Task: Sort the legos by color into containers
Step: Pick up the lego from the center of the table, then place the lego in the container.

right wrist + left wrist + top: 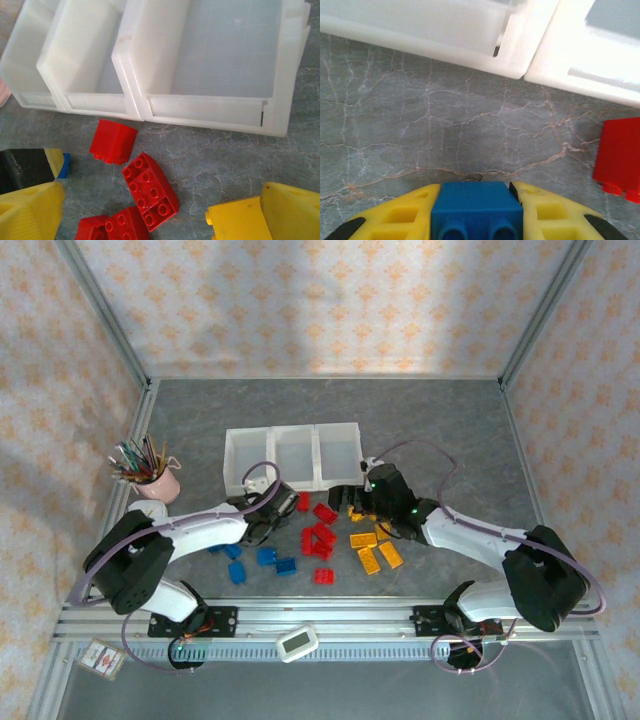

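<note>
Grey marbled surface point(440, 420) holds three joined translucent white plastic bins point(316, 452), with small red, yellow-orange and blue studded plastic bricks point(320, 538) loose in front. My left gripper point(475, 192) clamps one blue brick point(477, 215) near the bins. My right gripper point(160, 220) gapes wide above red bricks.

Top looks down — wrist views close, sharing containers point(132, 100).

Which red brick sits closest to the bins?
The lone red brick tipped on its side, just before the bins; the other red bricks lie clustered farther from them.
</note>
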You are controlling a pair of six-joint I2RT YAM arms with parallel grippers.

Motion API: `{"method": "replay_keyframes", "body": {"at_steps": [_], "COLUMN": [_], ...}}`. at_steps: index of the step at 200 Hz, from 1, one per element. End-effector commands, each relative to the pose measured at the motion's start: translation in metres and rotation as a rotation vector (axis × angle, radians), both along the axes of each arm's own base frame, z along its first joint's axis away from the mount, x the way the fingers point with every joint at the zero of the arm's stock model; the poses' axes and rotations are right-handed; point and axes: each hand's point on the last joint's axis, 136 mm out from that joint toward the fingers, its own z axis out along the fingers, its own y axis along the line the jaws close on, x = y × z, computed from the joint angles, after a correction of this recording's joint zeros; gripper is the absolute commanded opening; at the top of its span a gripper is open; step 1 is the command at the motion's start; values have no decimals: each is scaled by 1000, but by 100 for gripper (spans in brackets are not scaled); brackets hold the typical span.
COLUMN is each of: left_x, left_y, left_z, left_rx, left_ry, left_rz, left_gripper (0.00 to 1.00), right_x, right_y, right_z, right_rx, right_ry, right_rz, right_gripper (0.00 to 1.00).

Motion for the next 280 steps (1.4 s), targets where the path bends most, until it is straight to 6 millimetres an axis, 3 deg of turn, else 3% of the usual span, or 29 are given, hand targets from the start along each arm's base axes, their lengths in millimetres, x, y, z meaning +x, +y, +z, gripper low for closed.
{"method": "replay_keyframes", "body": {"at_steps": [1,55,108,157,204,238,280], "left_x": [-1,20,73,127,158,170,173], "left_y": [8,35,61,72,77,78,73], "left_z": [24,96,129,114,85,66,70], "left_rx": [28,108,117,169,176,204,178], "left_ry": [-47,-206,-270,-225,-186,-145,-152], "left_rz": [0,33,71,92,101,99,82], "left_gripper": [17,13,13,13,14,29,44], "right_x": [2,5,25,46,53,57,58], "right_y": [9,23,29,41,50,54,57], "right_z": [18,38,44,41,36,39,48], "right_rx": [12,50,81,60,54,43,29], "right_ry": [-30,-50,-66,-67,-55,-66,-86], "right_rz": [35,52,-14,-38,-21,-9,16], "right_gripper": [100,100,100,100,100,100,100]}}
